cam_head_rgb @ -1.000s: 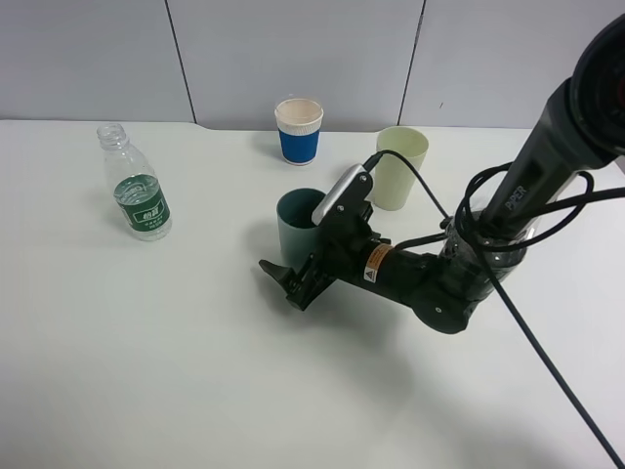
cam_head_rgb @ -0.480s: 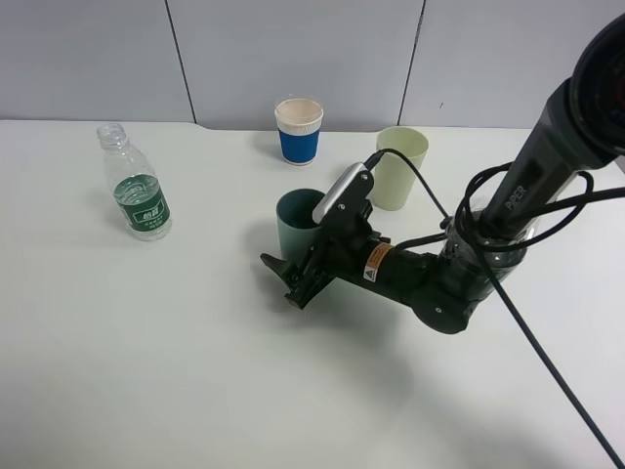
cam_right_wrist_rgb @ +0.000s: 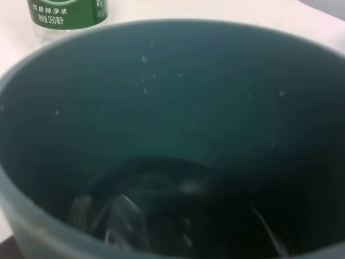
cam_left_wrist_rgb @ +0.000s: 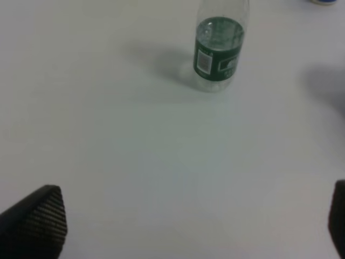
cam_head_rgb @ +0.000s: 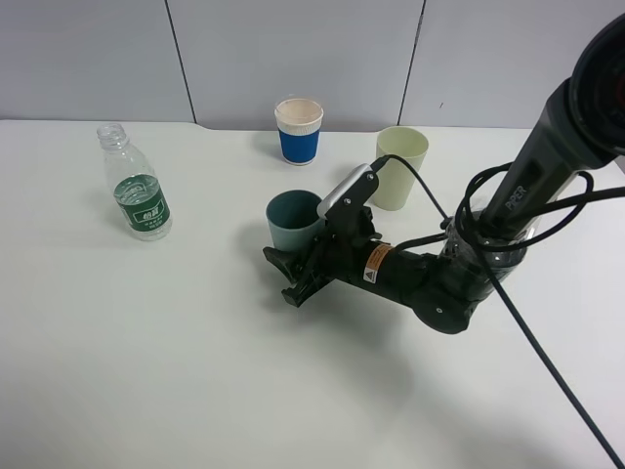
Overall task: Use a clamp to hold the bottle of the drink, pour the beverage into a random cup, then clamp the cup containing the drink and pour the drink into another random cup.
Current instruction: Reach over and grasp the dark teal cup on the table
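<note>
The clear bottle of the drink (cam_head_rgb: 139,191) with its green label stands uncapped at the far left, also in the left wrist view (cam_left_wrist_rgb: 218,51). My left gripper (cam_left_wrist_rgb: 186,226) hangs open well short of it, nothing between its fingers. The short teal cup (cam_head_rgb: 291,217) stands mid-table with my right clamp (cam_head_rgb: 285,276) shut low against its near side. In the right wrist view the cup (cam_right_wrist_rgb: 172,108) fills the frame, a little clear beverage (cam_right_wrist_rgb: 161,216) lies at its bottom, and the fingers are hidden. The tall pale green cup (cam_head_rgb: 400,166) stands behind the right arm.
A white paper cup (cam_head_rgb: 299,130) with a blue sleeve stands at the back centre. The right arm's black cable (cam_head_rgb: 527,332) trails across the table toward the front right. A grey panelled wall (cam_head_rgb: 293,49) closes off the table's far edge.
The right clamp's jaws have closed at the teal cup, and the cup has shifted slightly to the left. The bottle and the other cups have not moved.
</note>
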You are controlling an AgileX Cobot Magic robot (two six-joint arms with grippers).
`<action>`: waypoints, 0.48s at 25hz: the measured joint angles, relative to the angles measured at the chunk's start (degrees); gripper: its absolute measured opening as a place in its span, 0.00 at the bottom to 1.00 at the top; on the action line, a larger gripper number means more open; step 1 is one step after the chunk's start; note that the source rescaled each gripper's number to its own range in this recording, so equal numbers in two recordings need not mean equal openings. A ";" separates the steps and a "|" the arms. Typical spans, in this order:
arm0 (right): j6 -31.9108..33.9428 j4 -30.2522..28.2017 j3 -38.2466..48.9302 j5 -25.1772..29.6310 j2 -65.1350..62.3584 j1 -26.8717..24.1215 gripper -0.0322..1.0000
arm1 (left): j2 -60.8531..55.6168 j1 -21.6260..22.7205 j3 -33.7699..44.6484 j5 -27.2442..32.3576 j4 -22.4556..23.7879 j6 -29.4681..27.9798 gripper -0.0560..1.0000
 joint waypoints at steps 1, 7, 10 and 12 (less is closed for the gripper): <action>0.22 0.00 0.00 0.00 0.00 0.00 0.04 | 0.00 0.00 0.00 0.00 0.00 0.00 0.97; 1.29 -0.05 0.00 2.11 -2.29 0.00 0.04 | 0.00 0.00 0.00 0.00 0.00 0.00 0.97; 1.35 -0.05 0.05 4.94 -6.45 0.00 0.04 | 0.00 0.00 0.00 0.00 0.00 0.00 0.97; 1.41 0.00 0.11 7.00 -9.32 0.00 0.04 | 0.00 0.00 0.00 0.00 0.00 0.00 0.97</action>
